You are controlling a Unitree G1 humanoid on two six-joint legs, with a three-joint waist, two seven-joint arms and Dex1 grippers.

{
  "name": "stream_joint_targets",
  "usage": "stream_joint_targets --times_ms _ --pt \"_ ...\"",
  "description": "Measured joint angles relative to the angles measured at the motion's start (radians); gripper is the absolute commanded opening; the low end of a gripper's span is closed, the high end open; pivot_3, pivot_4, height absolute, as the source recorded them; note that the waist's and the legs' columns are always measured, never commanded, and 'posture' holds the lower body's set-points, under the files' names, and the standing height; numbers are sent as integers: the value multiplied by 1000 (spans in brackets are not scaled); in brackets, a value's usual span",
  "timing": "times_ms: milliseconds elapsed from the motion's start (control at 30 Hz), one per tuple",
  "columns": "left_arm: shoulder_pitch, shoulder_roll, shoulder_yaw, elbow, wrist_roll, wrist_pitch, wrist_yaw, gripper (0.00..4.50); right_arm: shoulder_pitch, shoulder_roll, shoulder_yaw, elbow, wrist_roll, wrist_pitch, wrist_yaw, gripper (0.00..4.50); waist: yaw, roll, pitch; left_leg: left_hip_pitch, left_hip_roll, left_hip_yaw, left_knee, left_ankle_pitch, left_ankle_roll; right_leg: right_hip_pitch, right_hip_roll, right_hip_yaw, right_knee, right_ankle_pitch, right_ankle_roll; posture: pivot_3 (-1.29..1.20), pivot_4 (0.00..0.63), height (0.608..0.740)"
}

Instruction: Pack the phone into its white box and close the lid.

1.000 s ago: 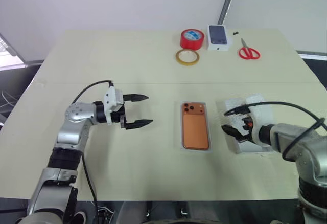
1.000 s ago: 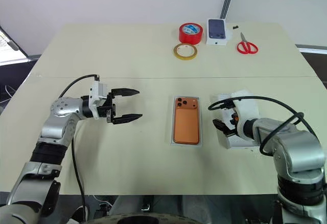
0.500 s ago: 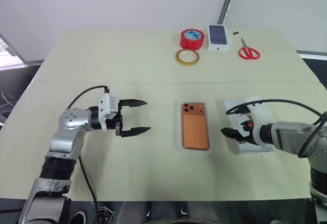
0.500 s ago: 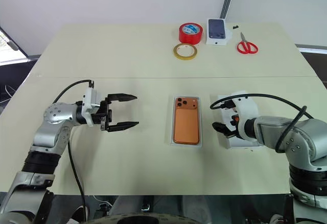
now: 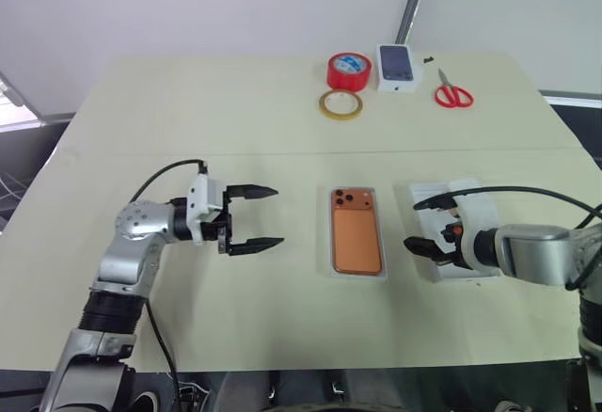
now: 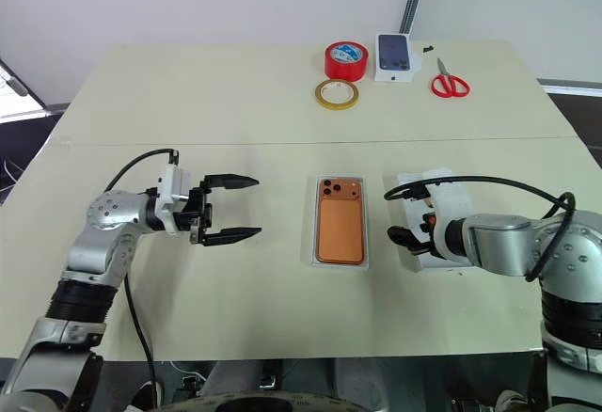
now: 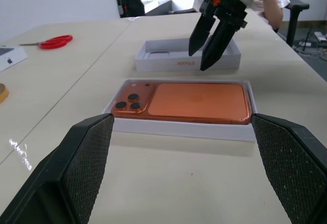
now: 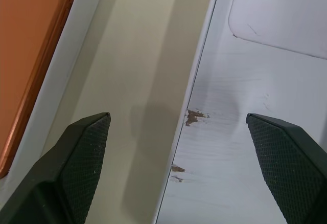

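On the counter (image 5: 188, 318), head views: phone (image 5: 356, 233) lay camera-side up in the white box (image 5: 330, 233), centre. Left hand (image 5: 267, 215) hovered beside it, released. Right hand (image 5: 420, 240) hung over the lid (image 5: 425, 194), released. Left wrist view: lid (image 7: 153, 60) open-side up behind phone. Right wrist view: lid's near wall (image 8: 196, 91) between the fingers.

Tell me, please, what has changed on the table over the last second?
The left hand edged slightly toward the phone; the right hand turned over the lid. Nothing was gripped or released. Phone in the white box, lid and both open hands stay as before.
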Motion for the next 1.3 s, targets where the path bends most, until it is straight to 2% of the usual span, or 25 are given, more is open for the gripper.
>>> stream_joint_targets --times_ms 133,333,467,767,1200,1300 --pt "-2 -6 -9 0 0 0 10 4500 23 -70 60 12 155 -83 -143 4441 0 0 0 0 0 0 0 0 0 0 0 0 -1 0 0 0 150 740" --pt "0 -5 -10 0 0 0 13 4500 39 -221 225 12 415 -307 -329 4441 -2 0 0 0 0 0 0 0 0 1 1 0 -1 0 0 0 150 740" --pt "8 11 -17 0 0 -3 -14 4500 33 -280 301 13 476 -395 -375 4441 -1 0 0 0 0 0 0 0 1 2 1 0 -2 0 0 0 150 740" --pt "7 8 -26 0 0 -21 -23 4500 -69 -294 393 71 434 -455 -358 4441 0 0 0 0 1 0 0 0 1 2 1 0 -4 0 0 0 150 740" --pt "7 9 -26 0 1 -21 -26 4500 -82 -268 432 93 345 -439 -300 4441 0 0 0 0 1 0 0 0 2 2 1 0 -5 0 0 0 150 740" --pt "7 9 -27 0 1 -22 -25 4500 -82 -267 441 93 341 -434 -300 3583 0 0 0 0 1 0 0 0 2 2 1 0 -5 0 0 0 150 740"
